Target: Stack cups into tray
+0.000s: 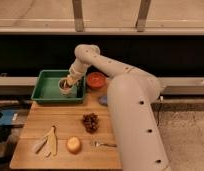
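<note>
Cups: a pale cup (66,86) sits inside the green tray (45,93), toward its right end; whether the dark cup is nested in it I can't tell. Tray is at the back left of the wooden worktop (42,117). Pincer (70,81) is down inside the tray, right at the cup's rim, arm reaching in from the right; can't tell how the pincer stands, or whether it has hold of the cup. Just right of the tray, a red-orange bowl (96,79), close to the arm. Front of the worktop, left to right: a banana peel (50,144), an apple (73,145), a bunch of grapes (90,121), a fork (102,144), all well clear. Risks, my read: if the pincer lifts without letting go fully, the cup tips or drags out of the tray; an off-centre cup would sit crooked and not stack; a sideways pull-out could knock the bowl.
</note>
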Robot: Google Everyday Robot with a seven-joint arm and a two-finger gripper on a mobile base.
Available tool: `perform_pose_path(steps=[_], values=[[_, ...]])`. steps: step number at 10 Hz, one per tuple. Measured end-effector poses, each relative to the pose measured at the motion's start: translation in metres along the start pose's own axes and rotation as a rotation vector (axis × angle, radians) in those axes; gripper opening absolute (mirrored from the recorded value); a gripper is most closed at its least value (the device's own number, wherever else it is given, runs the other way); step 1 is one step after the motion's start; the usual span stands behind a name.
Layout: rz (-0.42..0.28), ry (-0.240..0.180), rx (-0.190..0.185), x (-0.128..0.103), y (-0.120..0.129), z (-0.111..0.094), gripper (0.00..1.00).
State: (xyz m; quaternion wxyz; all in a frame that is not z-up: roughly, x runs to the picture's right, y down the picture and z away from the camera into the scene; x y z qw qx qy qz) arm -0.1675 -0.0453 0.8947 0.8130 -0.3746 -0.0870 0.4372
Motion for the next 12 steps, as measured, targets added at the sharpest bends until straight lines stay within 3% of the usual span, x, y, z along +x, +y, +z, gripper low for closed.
perform_pose_path(steps=[6,7,10,11,12], values=[[0.011,0.066,-0.020,-0.005,0.000,0.035,0.14],[0.014,0.070,-0.024,-0.006,0.000,0.038,0.18],[0.000,0.085,-0.029,-0.010,0.007,0.043,0.44],[-0.007,0.094,-0.026,-0.010,0.007,0.040,0.60],[-0.012,0.097,-0.028,-0.011,0.008,0.041,0.60]])
